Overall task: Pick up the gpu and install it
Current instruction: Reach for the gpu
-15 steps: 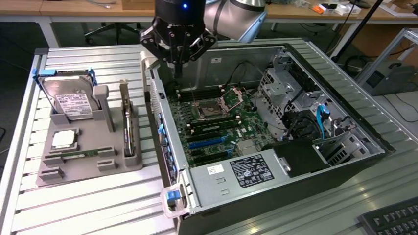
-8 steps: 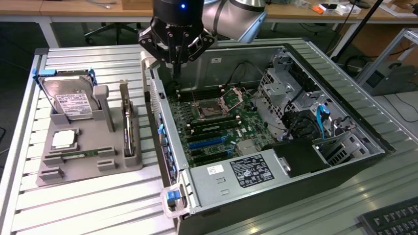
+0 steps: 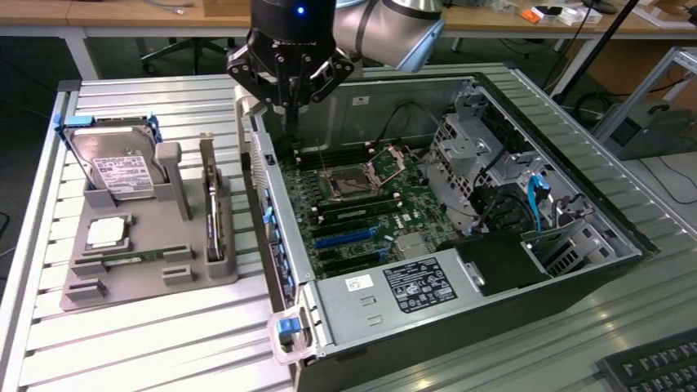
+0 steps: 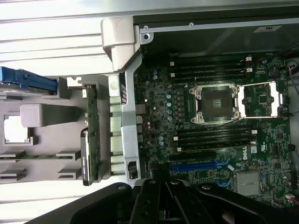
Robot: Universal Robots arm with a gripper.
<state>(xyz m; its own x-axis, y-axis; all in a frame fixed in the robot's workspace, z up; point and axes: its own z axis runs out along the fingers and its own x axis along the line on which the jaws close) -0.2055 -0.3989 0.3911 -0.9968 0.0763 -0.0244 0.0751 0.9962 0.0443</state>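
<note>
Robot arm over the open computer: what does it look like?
The arm is rounded silver-grey metal with a smooth joint. Its black wrist section carries a small blue light, and the black end effector is built from hinged links.

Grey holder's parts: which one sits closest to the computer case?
The gpu, the thin card standing on edge; the hard drive and RAM stick sit farther away.
</note>
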